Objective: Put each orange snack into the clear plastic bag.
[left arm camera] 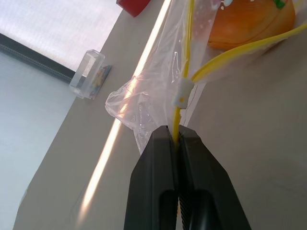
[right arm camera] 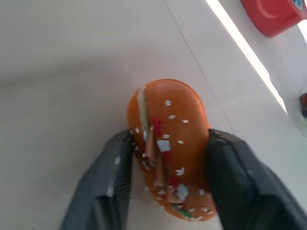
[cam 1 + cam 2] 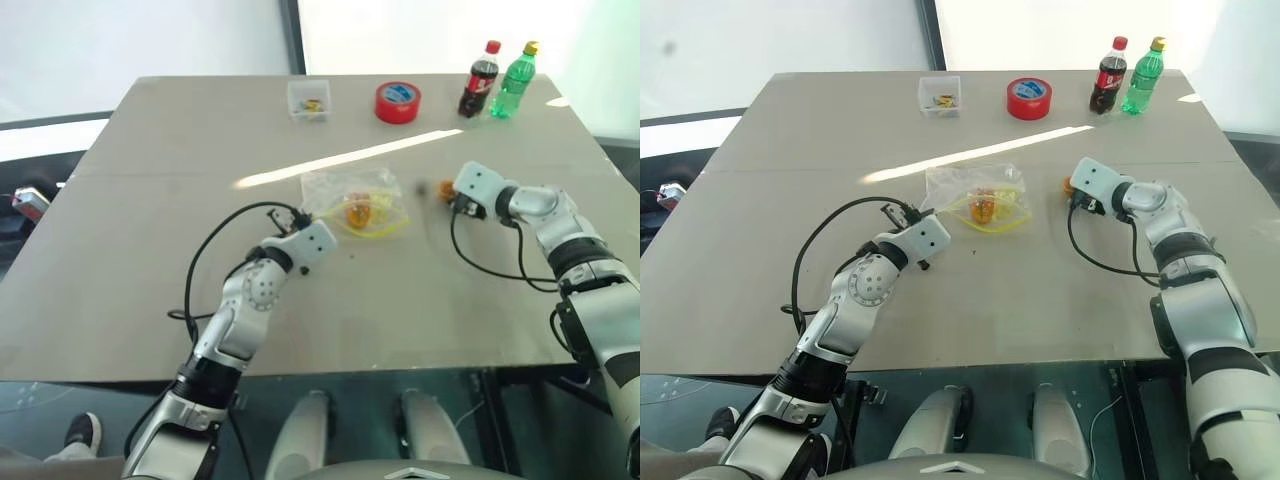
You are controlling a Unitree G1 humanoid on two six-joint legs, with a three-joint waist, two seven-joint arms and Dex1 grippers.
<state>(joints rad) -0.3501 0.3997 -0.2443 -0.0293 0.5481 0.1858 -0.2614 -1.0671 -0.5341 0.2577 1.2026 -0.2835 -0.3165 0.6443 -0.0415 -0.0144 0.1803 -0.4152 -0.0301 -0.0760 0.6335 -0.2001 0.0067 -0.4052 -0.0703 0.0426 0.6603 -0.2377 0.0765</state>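
On the grey surface [image 3: 150,250], the right pincer [image 2: 165,184] closes on a small, light, firm orange oval snack [image 2: 168,143], while the shut left pincer [image 1: 177,143] pinches the limp, crinkly clear plastic bag [image 3: 345,200] by its yellow zip strip [image 1: 184,57].

Grey table [image 3: 150,270] w/ clear plastic bag [image 3: 345,195], orange snack [image 3: 1067,185], box [image 3: 308,100], red tape roll [image 3: 397,102], 2 bottles [image 3: 497,82].

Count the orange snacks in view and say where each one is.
2. One orange snack lies inside the clear plastic bag at mid-table. The other orange snack sits on the table between the right gripper's fingers, right of the bag.
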